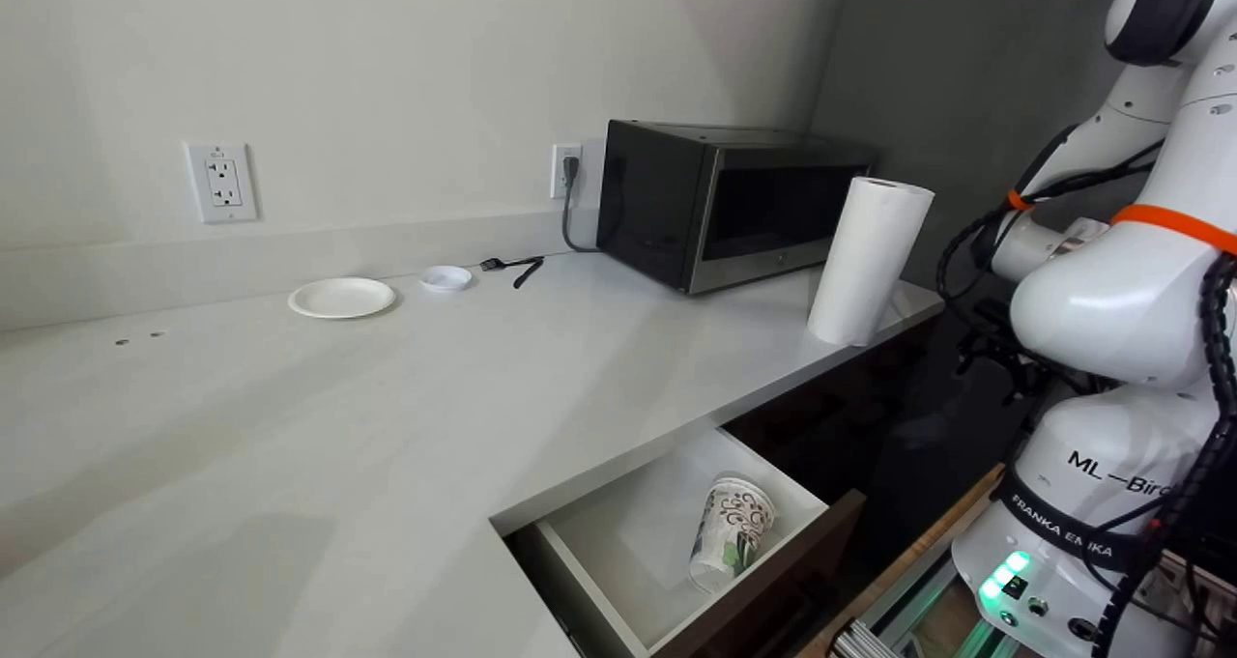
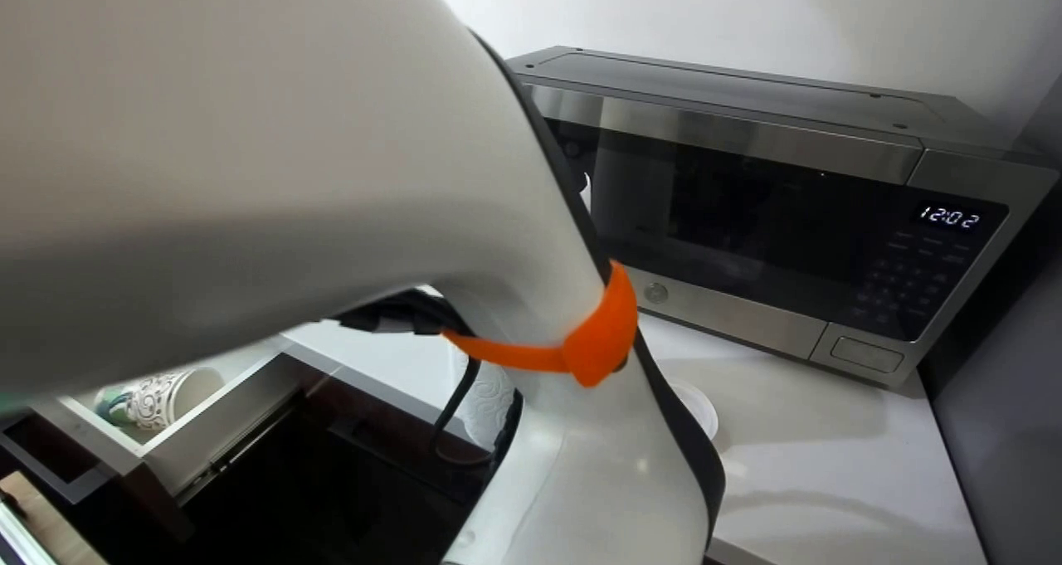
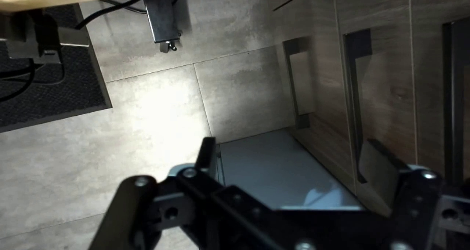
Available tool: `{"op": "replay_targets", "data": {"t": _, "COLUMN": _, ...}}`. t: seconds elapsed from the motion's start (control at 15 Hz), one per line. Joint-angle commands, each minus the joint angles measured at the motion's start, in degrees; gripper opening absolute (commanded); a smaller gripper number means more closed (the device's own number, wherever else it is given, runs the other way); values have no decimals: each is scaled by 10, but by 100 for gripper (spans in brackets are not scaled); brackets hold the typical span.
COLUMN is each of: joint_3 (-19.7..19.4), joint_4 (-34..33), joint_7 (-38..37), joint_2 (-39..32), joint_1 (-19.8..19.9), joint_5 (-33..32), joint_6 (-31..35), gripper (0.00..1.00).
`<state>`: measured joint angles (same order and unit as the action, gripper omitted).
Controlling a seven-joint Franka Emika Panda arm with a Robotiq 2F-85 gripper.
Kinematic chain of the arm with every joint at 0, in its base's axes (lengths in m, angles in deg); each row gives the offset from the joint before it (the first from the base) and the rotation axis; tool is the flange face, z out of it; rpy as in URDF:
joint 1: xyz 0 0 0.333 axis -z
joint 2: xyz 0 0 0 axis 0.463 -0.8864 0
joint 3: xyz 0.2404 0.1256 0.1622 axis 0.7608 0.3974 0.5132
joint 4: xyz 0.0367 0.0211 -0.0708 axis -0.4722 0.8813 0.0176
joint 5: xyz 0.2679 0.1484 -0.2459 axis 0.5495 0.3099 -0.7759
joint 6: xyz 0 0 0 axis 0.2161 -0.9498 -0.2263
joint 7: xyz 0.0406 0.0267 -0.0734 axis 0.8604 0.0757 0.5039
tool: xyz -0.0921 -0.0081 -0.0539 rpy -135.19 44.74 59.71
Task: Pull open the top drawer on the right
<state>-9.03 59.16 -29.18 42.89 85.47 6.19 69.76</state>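
Atop the white countertop stands a stainless-fronted microwave; under the countertop's edge, the right-hand top drawer sits closed beside a pulled-out drawer. Near that edge stands a paper-towel roll; out from it hangs the Robotiq gripper, jaws spread apart.

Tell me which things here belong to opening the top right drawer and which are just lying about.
For the job:
- open gripper
- drawer front below the paper towel roll, probably

Just there:
- paper towel roll
- microwave
- plate
- small dish
- black utensils
- patterned cups in the open drawer
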Motion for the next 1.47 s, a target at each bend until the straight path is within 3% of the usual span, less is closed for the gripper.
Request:
{"op": "replay_targets", "data": {"t": 0.0, "joint_3": -27, "joint_4": -4, "joint_7": 10, "joint_2": -4, "joint_1": -27, "joint_5": 13, "joint_6": -6, "gripper": 100}}
{"op": "replay_targets", "data": {"t": 0.27, "joint_3": -23, "joint_4": -6, "joint_7": 19, "joint_2": -7, "joint_1": -24, "joint_5": 24, "joint_6": 5, "gripper": 100}}
{"op": "replay_targets", "data": {"t": 0.4, "joint_3": -11, "joint_4": -3, "joint_7": 70, "joint_2": -4, "joint_1": -10, "joint_5": 62, "joint_6": 27, "gripper": 100}}
{"op": "replay_targets", "data": {"t": 0.67, "joint_3": 34, "joint_4": 4, "joint_7": 237, "joint_2": -10, "joint_1": 37, "joint_5": 146, "joint_6": 47, "gripper": 100}}
{"op": "replay_targets", "data": {"t": 0.73, "joint_3": 25, "joint_4": 4, "joint_7": 278, "joint_2": -13, "joint_1": 25, "joint_5": 171, "joint_6": 55, "gripper": 100}}
{"op": "replay_targets", "data": {"t": 1.0, "joint_3": 83, "joint_4": -2, "joint_7": 428, "joint_2": -30, "joint_1": 77, "joint_5": 240, "joint_6": 95, "gripper": 100}}
{"op": "replay_targets", "data": {"t": 1.4, "joint_3": 155, "joint_4": -29, "joint_7": 572, "joint_2": -70, "joint_1": 121, "joint_5": 360, "joint_6": 121, "gripper": 100}}
